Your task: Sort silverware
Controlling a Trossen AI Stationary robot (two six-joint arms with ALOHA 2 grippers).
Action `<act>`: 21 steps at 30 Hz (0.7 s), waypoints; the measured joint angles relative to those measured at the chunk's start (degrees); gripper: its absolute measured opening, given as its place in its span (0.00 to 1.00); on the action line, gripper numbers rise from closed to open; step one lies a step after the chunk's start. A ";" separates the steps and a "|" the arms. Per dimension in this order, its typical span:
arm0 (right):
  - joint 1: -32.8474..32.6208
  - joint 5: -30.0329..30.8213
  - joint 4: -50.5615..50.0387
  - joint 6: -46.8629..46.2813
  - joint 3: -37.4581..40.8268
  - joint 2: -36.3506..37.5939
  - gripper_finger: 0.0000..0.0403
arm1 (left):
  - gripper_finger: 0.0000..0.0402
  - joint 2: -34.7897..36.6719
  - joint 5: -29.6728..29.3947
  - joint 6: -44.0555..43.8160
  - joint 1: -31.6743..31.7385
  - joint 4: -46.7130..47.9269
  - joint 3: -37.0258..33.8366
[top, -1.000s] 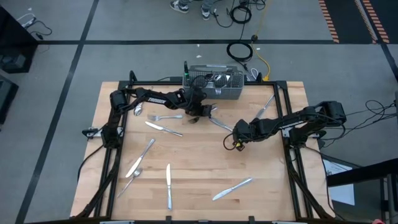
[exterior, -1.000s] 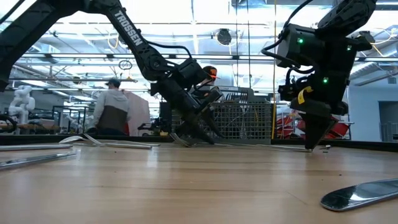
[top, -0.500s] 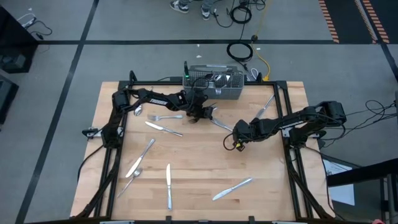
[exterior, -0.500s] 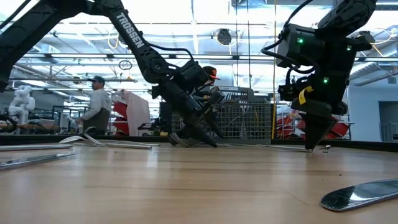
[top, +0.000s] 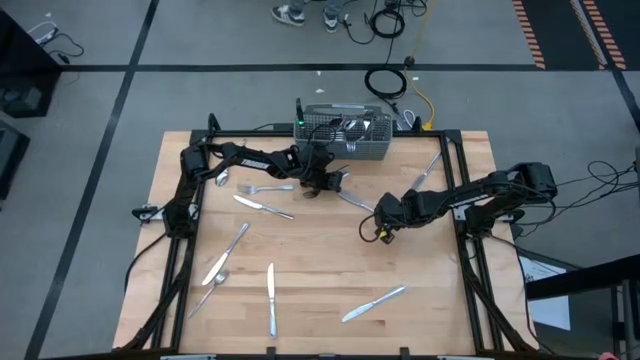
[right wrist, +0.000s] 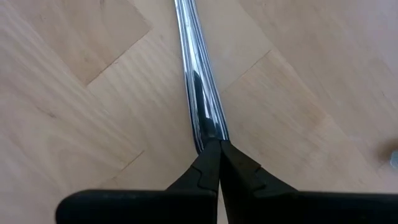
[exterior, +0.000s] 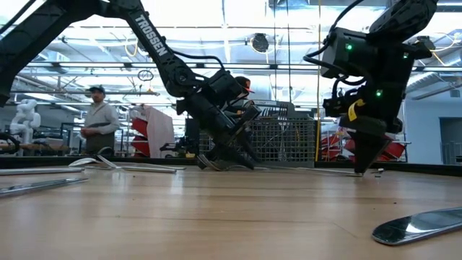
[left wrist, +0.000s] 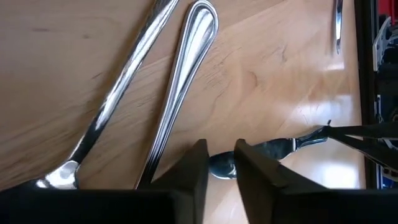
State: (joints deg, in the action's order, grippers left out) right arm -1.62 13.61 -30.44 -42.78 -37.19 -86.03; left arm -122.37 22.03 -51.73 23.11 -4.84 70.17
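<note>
Silverware lies scattered over the wooden table [top: 320,260]. My left gripper [top: 325,185] is low over the table just in front of the wire-mesh basket [top: 345,140]. Its fingers [left wrist: 198,163] leave a narrow gap, in which the rounded end of one shiny piece [left wrist: 222,165] shows; that piece runs on behind one finger [left wrist: 292,145]. Two other handles [left wrist: 185,74] lie flat beside it. My right gripper [top: 379,232] is at mid-table, pointing down, shut at the end of a slim handle [right wrist: 194,68] that lies on the wood. My left gripper comes slanting down from the table's left. I cannot tell whether its fingers touch the shiny piece in the gap between them. My right gripper's shut fingertips [right wrist: 214,163] meet the very end of the slim handle [right wrist: 209,132], coming steeply from above and in line with it. The piece lies flat on the table [exterior: 332,172].
A fork [top: 262,188] and a knife [top: 265,207] lie at the left. Further pieces [top: 232,245], [top: 270,298], [top: 375,302] lie toward the near edge, and one [top: 430,165] at the far right. The basket holds several pieces. A person [exterior: 97,119] stands beyond the table.
My right arm has kept its place; my left gripper has moved down a little and closed somewhat. The person in the room behind has walked toward the low view's left.
</note>
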 joint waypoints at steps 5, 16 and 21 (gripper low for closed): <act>-0.05 -0.59 -0.24 0.00 0.00 0.05 0.00 | 0.07 0.00 1.87 1.04 -0.04 -0.01 -0.09; -0.10 -0.45 -0.21 -0.46 0.00 0.05 0.00 | 0.01 0.00 5.21 1.37 -0.07 -0.02 -0.11; -0.10 0.66 0.07 -1.69 0.00 0.08 0.00 | 0.01 0.05 6.32 0.36 -0.04 -0.22 -0.11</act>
State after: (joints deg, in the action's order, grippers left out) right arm -1.72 14.26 -30.36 -44.47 -37.19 -85.95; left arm -122.32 28.35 -51.37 23.07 -5.06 70.06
